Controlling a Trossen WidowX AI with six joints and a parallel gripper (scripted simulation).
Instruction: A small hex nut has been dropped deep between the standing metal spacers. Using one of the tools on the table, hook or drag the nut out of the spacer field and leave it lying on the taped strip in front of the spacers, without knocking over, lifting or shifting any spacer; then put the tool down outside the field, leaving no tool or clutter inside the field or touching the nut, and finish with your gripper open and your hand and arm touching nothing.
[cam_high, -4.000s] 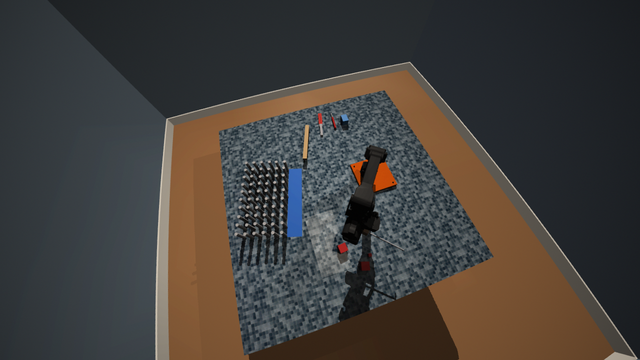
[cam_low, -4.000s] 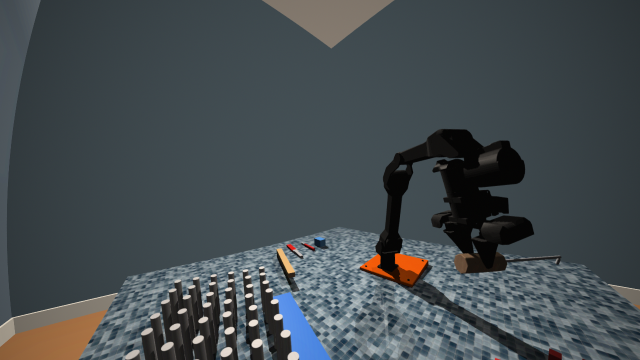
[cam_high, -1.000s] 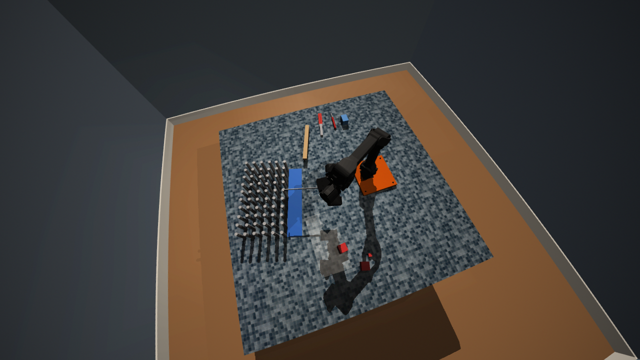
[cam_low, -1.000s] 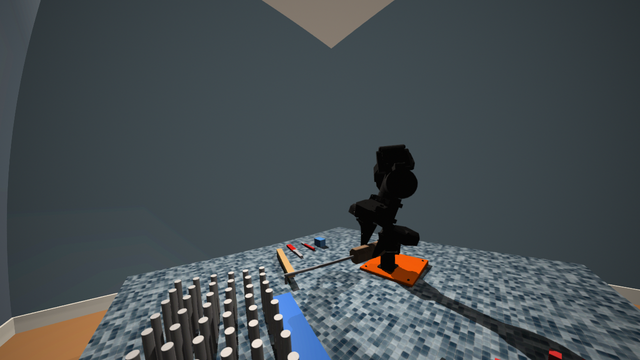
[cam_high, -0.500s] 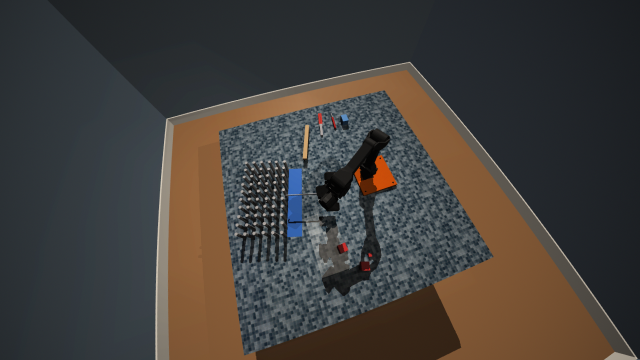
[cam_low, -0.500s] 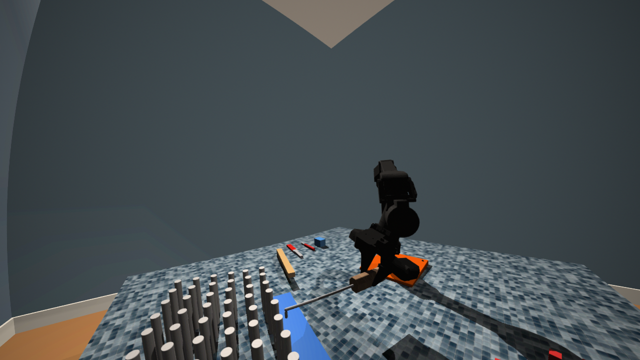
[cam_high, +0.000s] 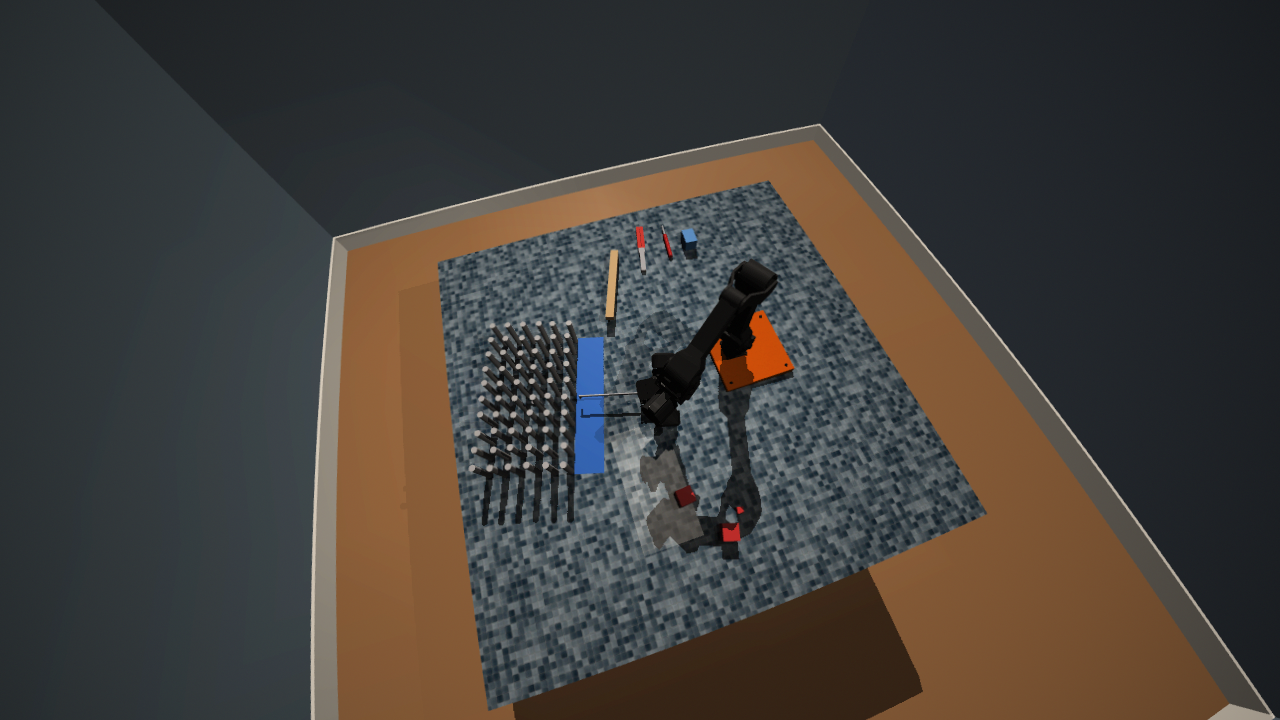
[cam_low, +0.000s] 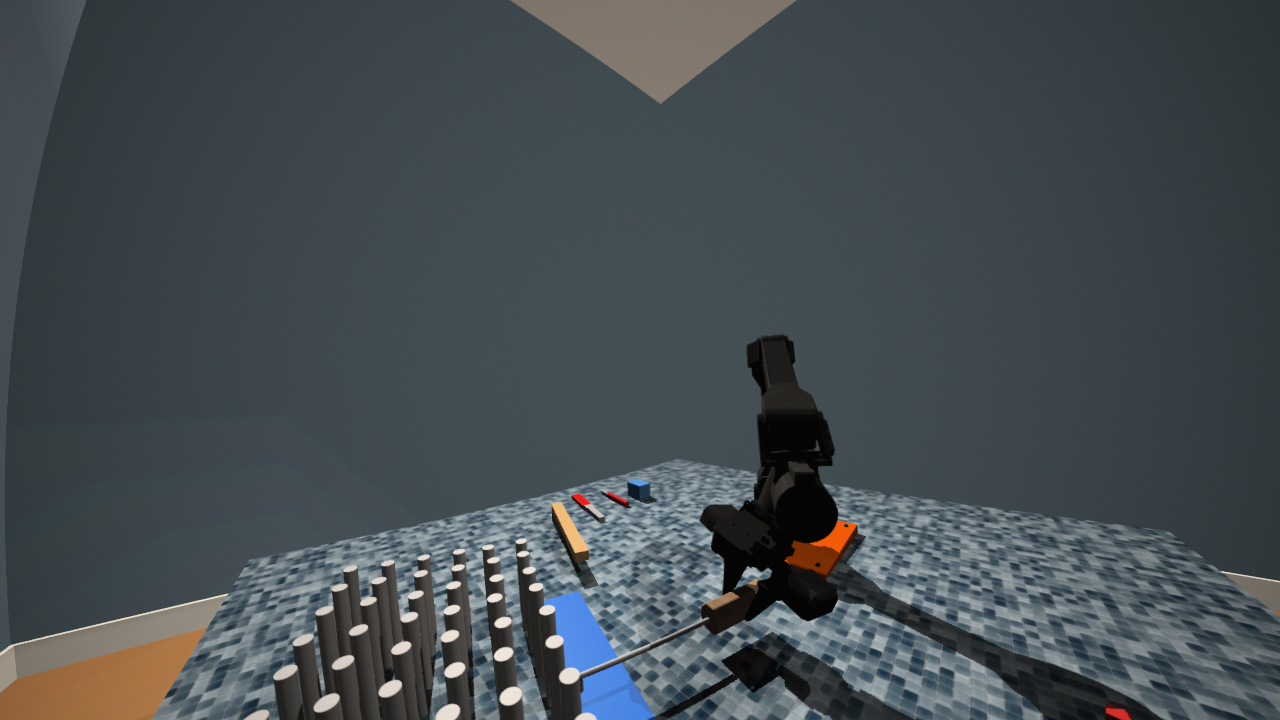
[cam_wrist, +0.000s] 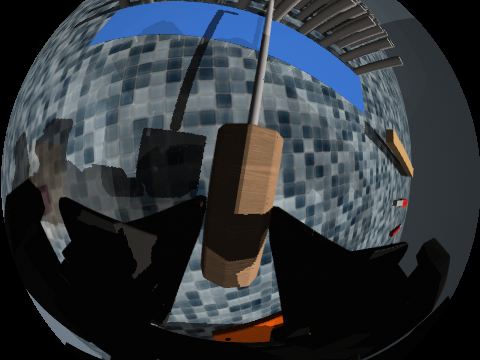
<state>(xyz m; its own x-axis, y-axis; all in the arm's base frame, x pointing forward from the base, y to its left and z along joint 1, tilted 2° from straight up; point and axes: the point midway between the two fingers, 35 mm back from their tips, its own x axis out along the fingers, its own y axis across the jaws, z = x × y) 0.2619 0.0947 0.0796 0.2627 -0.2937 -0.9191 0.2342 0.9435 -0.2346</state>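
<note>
Tool (cam_high: 651, 402) (cam_low: 748, 594) (cam_wrist: 238, 208) clamped around a wooden handle (cam_low: 723, 614) (cam_wrist: 257, 170), its slim metal rod (cam_high: 610, 394) (cam_low: 644, 646) (cam_wrist: 260, 85) pointing crosswise over the blue strip (cam_high: 589, 367) (cam_low: 572, 617) (cam_wrist: 320, 55) toward the spacers (cam_high: 534, 351) (cam_low: 554, 642) (cam_wrist: 380, 65); the nut's position cannot be made out.

Arm (cam_high: 707, 344) (cam_low: 787, 402), black, one: bent, reaching out from its base; gripper (cam_high: 646, 404) (cam_low: 744, 598) (cam_wrist: 238, 208), one: low, fingers parted, clamped on a wooden handle
</note>
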